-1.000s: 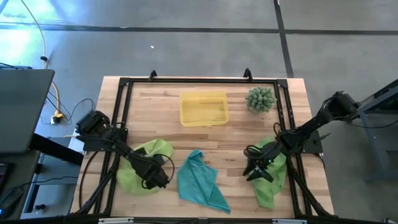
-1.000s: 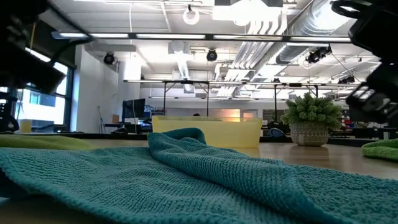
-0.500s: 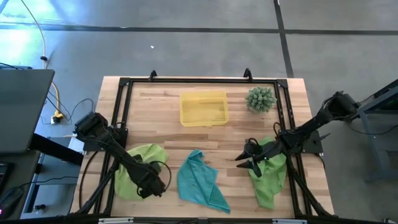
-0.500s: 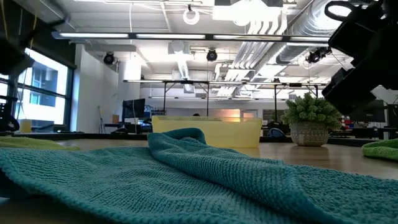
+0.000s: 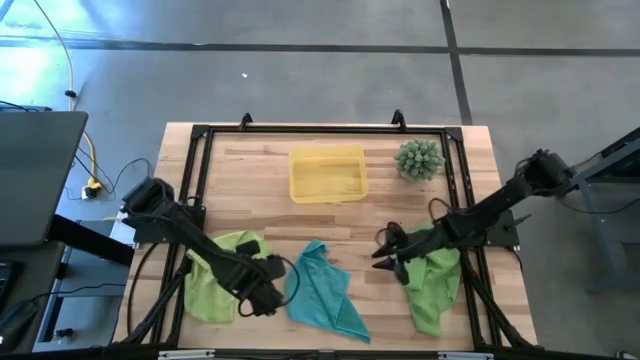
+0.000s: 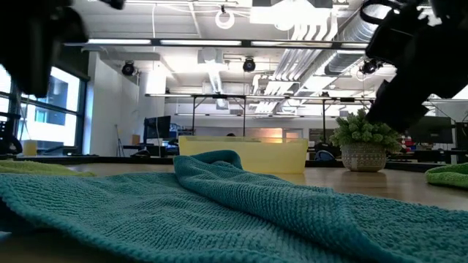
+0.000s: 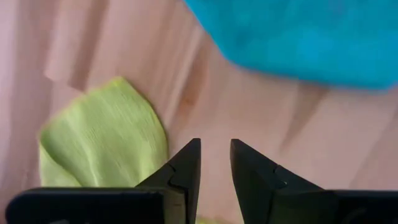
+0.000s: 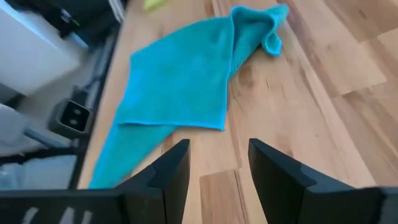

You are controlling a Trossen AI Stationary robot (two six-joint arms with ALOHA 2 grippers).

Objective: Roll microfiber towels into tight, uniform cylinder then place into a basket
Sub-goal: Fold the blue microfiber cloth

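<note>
Wooden table point(image 5: 330, 215): spiky plant point(image 5: 418, 159) beside yellow basket point(image 5: 327, 175).

We find even, bright overhead lighting; ceiling lamps point(image 6: 225, 17) glare white in the low view. The teal towel point(image 7: 298, 37) is blurred in the left wrist view. Shadows are soft throughout.

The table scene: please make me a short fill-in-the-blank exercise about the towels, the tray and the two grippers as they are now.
1. The towel lying between the two lime-green towels is ____ in colour.
2. The yellow basket holds ____ towels.
3. The left gripper is open over bare wood between the left lime-green towel and the ____ towel.
4. The spiky green plant stands to the ____ of the basket in the high view.

Missing words: teal; no; teal; right
</note>
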